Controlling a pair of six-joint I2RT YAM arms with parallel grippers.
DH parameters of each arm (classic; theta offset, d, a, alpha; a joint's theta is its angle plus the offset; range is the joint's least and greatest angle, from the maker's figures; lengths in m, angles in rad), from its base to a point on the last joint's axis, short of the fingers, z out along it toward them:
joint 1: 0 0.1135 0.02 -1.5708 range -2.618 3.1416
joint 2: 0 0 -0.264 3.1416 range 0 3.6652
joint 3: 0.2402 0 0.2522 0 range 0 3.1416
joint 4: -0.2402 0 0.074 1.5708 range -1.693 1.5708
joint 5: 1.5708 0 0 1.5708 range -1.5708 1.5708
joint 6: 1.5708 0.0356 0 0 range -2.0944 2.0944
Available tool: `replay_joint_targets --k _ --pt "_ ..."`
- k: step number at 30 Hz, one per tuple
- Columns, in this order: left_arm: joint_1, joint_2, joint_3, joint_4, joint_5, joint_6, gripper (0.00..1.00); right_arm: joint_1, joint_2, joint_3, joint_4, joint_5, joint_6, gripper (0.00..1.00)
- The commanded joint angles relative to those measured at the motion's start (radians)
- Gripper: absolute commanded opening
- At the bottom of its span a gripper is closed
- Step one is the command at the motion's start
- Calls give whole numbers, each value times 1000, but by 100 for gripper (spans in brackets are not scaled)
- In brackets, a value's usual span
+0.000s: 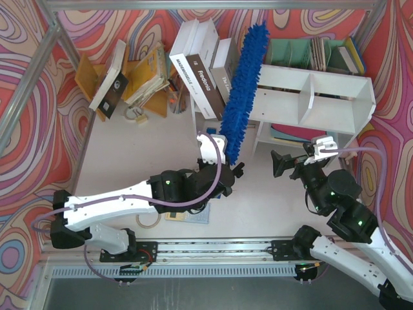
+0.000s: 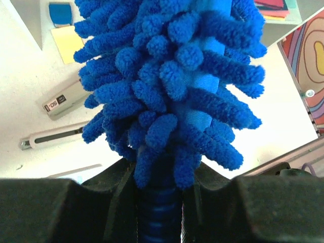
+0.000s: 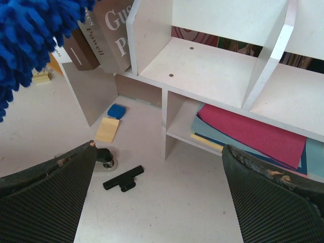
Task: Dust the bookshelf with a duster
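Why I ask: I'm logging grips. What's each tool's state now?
Left tool: closed on the duster, at its handle.
Right tool: open, holding nothing.

Robot laboratory test cell: aluminium frame (image 1: 193, 4), swirl-printed backdrop walls (image 1: 26, 194), and a mounting rail (image 1: 213, 247) bolted along the table's (image 1: 258, 206) near edge.

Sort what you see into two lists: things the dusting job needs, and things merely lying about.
Needed: duster, held in the left gripper; white bookshelf.
Lying about: leaning books; teal file organiser; yellow sticky notes; black clip; pink paper sheet.
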Motion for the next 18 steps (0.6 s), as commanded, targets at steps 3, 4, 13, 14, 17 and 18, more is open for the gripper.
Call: replay_joint_targets --k 3,4,13,14,17,18 --pt "-2 29 -17 -9 20 -53 0 -3 20 -5 54 11 -7 99" --pt "0 34 -20 -8 25 -56 0 -4 20 -8 57 11 -6 99" --pt "8 24 -16 37 3 -14 0 -3 11 -25 69 30 -18 99" --pt "12 14 -17 48 0 -1 0 -4 8 -28 71 31 -21 99" --pt "20 -22 -16 79 -23 33 0 -4 0 -35 81 31 -24 99" --pt "20 -31 -16 90 -29 43 0 -3 -1 -35 82 29 -22 99"
